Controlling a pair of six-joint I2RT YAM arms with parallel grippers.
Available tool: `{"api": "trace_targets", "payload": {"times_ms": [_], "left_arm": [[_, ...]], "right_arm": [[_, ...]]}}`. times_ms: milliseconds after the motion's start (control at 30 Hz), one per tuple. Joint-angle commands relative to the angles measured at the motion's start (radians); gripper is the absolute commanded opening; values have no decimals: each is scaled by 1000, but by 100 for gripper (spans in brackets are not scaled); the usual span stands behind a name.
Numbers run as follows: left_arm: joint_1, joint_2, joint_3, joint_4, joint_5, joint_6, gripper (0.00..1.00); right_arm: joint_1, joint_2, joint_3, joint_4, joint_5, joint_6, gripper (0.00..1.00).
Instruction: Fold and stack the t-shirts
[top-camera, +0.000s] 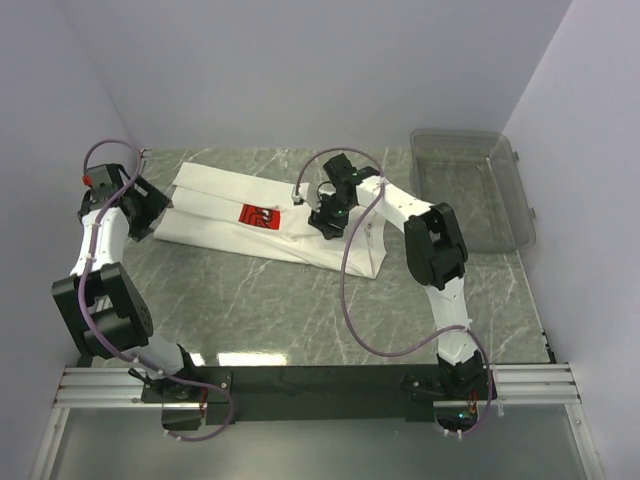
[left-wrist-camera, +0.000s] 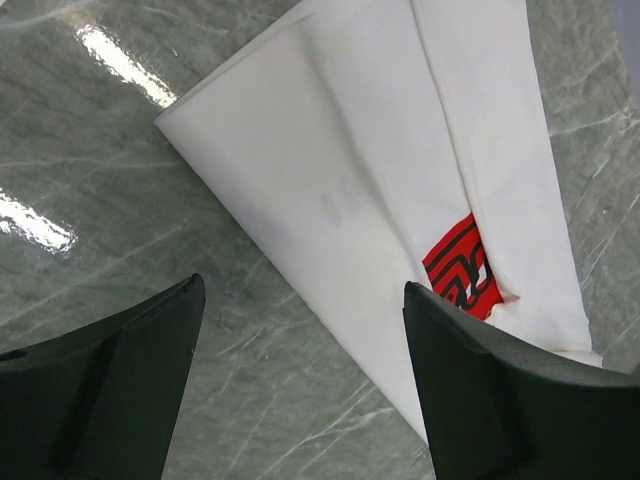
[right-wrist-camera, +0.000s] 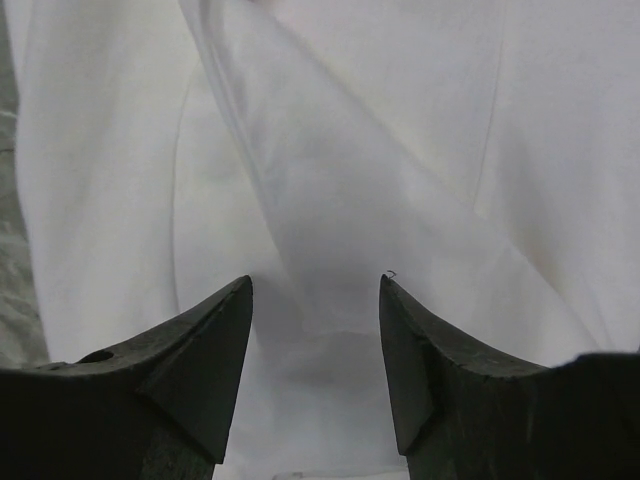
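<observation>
The white t-shirt (top-camera: 215, 205) lies flat on the surface, folded lengthwise into a long slanting band. One end sits just beside the left end effector (top-camera: 152, 208). The other end, softly creased, spreads directly beneath the right end effector (top-camera: 328, 222). Its red print (top-camera: 260, 215) peeks from a fold between the two.

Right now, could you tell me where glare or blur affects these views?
Left wrist: glare streaks on the grey marbled tabletop, white cotton t-shirt sharp. Right wrist: soft shadows in its folds. Top external: glare along the tabletop's near edge.
</observation>
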Motion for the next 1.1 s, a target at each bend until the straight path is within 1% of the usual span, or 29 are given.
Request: {"api": "trace_targets", "payload": {"times_ms": [0,67,167,200,267,300,333,633,733,833,933,967,1067], "left_arm": [[9,-69,-16,37,35,7,86],[15,-78,-20,32,38,7,86],[18,-87,-25,31,44,4,86],[18,-90,-26,31,44,4,86],[18,-96,-31,31,49,2,86],[19,-98,-34,31,49,2,86],[19,-101,-36,32,50,2,86],[19,-102,-46,35,61,1,86],[18,-99,-48,38,67,-1,86],[19,-99,-49,43,76,-5,86],[18,-98,-52,46,84,-8,86],[19,-99,-55,46,84,-8,86],[18,-99,-60,48,89,-11,86]], "right_arm": [[27,31,49,34,65,26,59],[29,45,68,37,81,39,57],[29,54,80,35,102,53,50],[27,51,80,40,99,56,44],[27,36,68,41,99,56,39],[29,28,62,43,96,53,31],[27,20,57,51,93,56,27],[18,-52,37,78,79,89,21],[19,-58,57,87,76,94,20],[29,-30,112,77,96,86,18],[52,13,173,96,148,80,16],[58,32,196,113,168,88,13],[84,75,247,207,275,115,11]]}}
